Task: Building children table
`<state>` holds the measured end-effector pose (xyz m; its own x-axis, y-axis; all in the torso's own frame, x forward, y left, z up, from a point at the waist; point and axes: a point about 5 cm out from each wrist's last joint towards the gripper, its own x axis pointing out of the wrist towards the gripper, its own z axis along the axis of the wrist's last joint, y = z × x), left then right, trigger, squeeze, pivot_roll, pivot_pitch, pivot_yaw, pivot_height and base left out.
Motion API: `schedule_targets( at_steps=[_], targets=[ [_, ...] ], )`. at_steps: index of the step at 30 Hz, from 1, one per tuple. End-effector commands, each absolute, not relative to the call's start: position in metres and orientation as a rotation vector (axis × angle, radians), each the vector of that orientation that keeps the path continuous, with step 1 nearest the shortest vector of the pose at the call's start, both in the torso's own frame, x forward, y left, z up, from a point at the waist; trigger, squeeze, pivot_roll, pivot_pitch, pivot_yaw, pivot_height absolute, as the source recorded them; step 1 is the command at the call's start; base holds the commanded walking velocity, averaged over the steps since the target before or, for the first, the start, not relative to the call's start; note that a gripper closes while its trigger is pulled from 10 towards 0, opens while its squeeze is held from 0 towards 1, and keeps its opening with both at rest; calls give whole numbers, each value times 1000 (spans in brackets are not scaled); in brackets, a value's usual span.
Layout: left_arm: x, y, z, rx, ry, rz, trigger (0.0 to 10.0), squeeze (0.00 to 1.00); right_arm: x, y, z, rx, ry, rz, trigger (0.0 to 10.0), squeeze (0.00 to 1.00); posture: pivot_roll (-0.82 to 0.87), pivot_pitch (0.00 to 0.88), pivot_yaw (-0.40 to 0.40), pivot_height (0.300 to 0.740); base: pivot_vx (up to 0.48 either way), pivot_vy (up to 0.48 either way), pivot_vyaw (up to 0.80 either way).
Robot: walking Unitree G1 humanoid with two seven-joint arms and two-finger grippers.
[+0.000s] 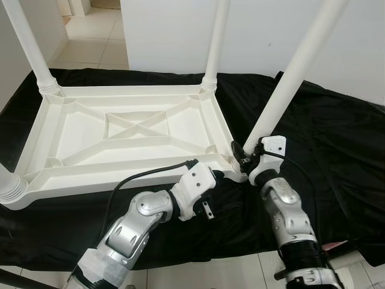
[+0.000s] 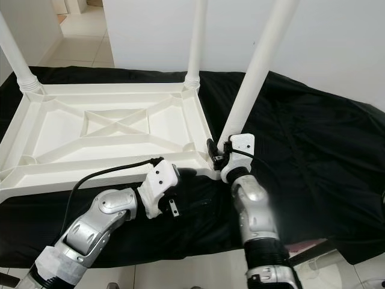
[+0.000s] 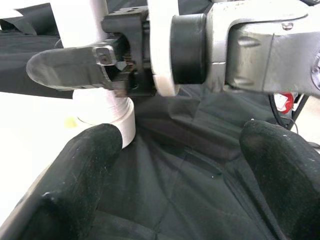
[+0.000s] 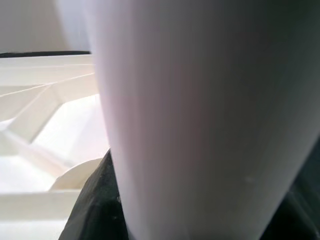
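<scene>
A white plastic children's table (image 1: 120, 180) lies upside down on a black cloth (image 1: 337, 156). White legs stand up from its far left corner (image 1: 30, 42), its far right corner (image 1: 215, 42) and its near left corner (image 1: 9, 180). At the near right corner a fourth leg (image 1: 289, 78) leans to the right. My right gripper (image 1: 239, 154) is shut on that leg just above its ringed base (image 3: 107, 112). The right wrist view has the leg (image 4: 200, 115) close up. My left gripper (image 1: 221, 178) is open beside the same corner, low over the cloth, its fingers (image 3: 75, 175) wide apart with nothing between them.
The cloth covers the worktop around the table. A white wall (image 1: 168, 30) stands close behind, with a tiled passage (image 1: 96, 36) at the far left. Pale floor tiles (image 1: 228, 274) run along the near edge. A black cable (image 1: 138, 177) loops from my left arm.
</scene>
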<state>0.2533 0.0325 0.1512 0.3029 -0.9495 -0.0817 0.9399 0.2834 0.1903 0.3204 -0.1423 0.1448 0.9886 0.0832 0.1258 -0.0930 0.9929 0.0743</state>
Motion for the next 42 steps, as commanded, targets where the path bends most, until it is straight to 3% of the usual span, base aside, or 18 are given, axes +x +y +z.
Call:
schedule_targets(
  at_steps=[1, 6, 17, 18, 19, 20, 27, 28, 29, 30, 42],
  targets=[
    [250, 30, 149, 225, -49, -1283, 10000, 0, 317, -147, 139, 122, -99, -31, 10000, 0, -32, 50, -93, 740, 0, 0, 0],
    [249, 30, 148, 221, -47, -1282, 10000, 0, 311, -133, 141, 191, -107, -228, 10000, 0, -28, 46, -96, 740, 0, 0, 0],
    [250, 29, 149, 224, -53, -1279, 10000, 0, 311, -123, 145, 183, -90, -197, 10000, 0, -28, 38, -101, 740, 0, 0, 0],
    [250, 29, 149, 223, -53, -1278, 10000, 0, 311, -124, 146, 174, -99, -202, 10000, 247, -28, 36, -105, 740, 0, 0, 0],
    [250, 29, 149, 223, -53, -1278, 10000, 0, 311, -124, 146, 174, -99, -202, 10000, 247, -28, 36, -105, 740, 0, 0, 0],
    [250, 29, 149, 222, -53, -1278, 10000, 0, 310, -125, 147, 169, -105, -208, 10000, 1000, -28, 36, -105, 740, 0, 0, 0],
    [250, 29, 149, 222, -55, -1272, 10000, 0, 307, -131, 151, 192, -149, -162, 10000, 1000, -26, 36, -109, 740, 0, 0, 0],
    [250, 29, 149, 222, -54, -1269, 10000, 0, 304, -134, 150, 188, -153, -132, 10000, 855, -23, 37, -110, 740, 0, 0, 0],
    [250, 30, 149, 223, -54, -1268, 10000, 0, 302, -135, 148, 180, -153, -114, 10000, 855, -23, 37, -110, 740, 0, 0, 0],
    [251, 30, 149, 223, -54, -1266, 10000, 0, 300, -138, 147, 162, -161, -94, 10000, 0, -24, 38, -108, 740, 0, 0, 0],
    [253, 32, 150, 239, -56, -1269, 10000, 0, 302, -162, 142, 77, -190, 163, 10000, 0, -36, 40, -80, 740, 0, 0, 0]
  ],
)
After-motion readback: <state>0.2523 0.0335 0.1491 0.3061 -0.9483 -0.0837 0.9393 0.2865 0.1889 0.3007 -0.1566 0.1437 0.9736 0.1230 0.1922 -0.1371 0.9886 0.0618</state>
